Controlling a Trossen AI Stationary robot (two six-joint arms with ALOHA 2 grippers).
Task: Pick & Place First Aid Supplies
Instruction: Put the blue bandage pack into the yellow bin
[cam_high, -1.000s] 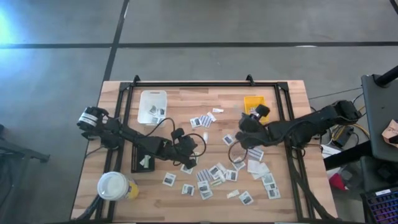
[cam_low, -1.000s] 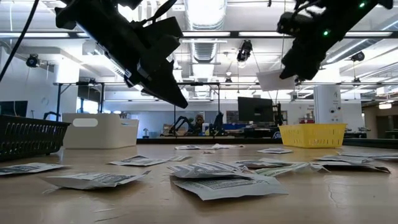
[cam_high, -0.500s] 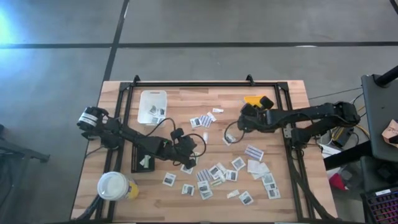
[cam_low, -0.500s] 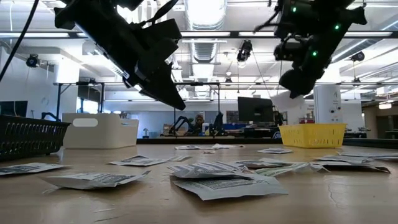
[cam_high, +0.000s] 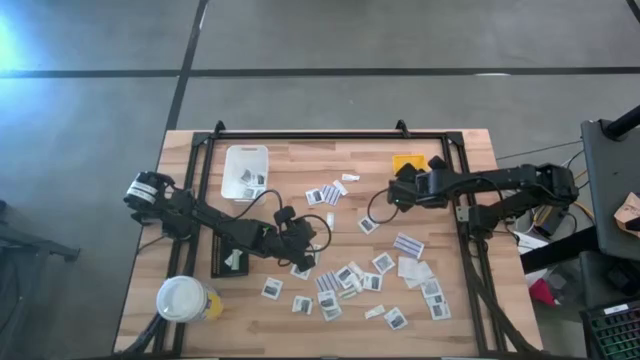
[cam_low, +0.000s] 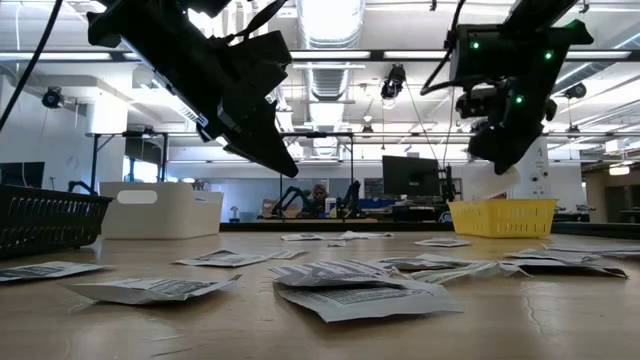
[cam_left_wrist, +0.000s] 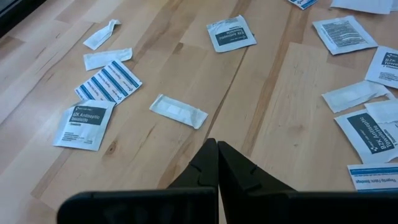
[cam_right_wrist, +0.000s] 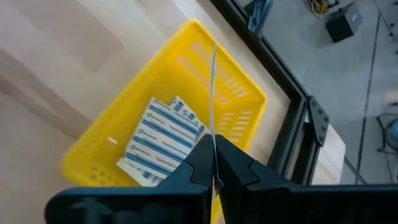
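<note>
Many small flat white packets with dark printed patches, plus striped strips, lie scattered on the wooden table. My right gripper hangs over the yellow tray at the far right, shut on a thin white packet that shows edge-on. Striped packets lie in that tray. My left gripper hovers shut and empty above the table's middle, just short of a small white strip. My right gripper pinches the thin white packet by its near end between the two fingers. The fingers slant down toward the table's far edge. The packet sticks out ahead of them edge-on, lifted clear above the yellow tray.
A white tray with a few packets stands at the far left. A black tray and a white-topped yellow cup sit near the left front. A dark frame borders the work area.
My right gripper has carried the packet a short way right and down, over the yellow tray. On the way it tipped further downward and rolled. The packet, which showed its flat face before, now shows edge-on.
</note>
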